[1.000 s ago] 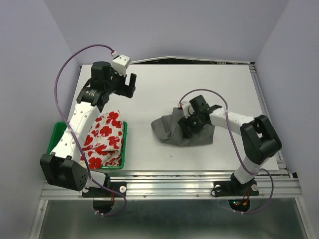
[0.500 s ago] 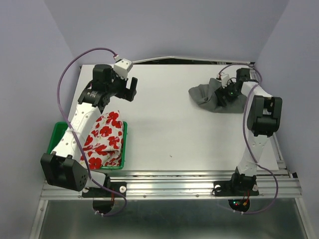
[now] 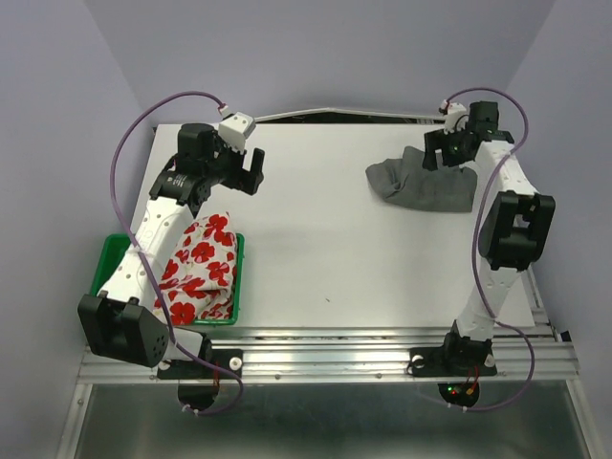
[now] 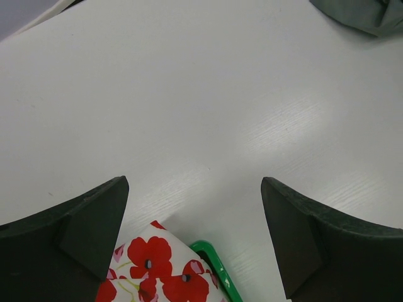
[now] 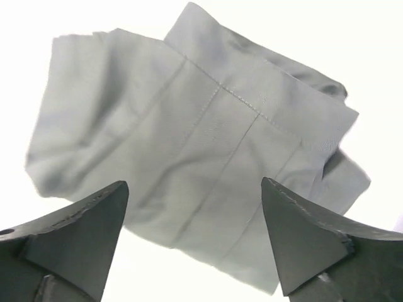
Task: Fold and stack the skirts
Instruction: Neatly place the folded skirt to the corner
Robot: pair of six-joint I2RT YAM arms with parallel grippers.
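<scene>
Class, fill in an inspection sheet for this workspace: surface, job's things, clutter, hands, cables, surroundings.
Surface: white table.
Job's things: grey skirt crumpled at the far right; print skirt bunched in the tray.
Clutter: green tray, near left.
Hands: left hand open, holding nothing; right hand open above the grey skirt.
Cables: a purple cable loops over each arm.
Surroundings: lilac walls; metal rail at the near edge.

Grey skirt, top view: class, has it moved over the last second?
Yes. The grey skirt has gone from mid-table toward the far right corner of the table, ending farther from the green tray.
</scene>
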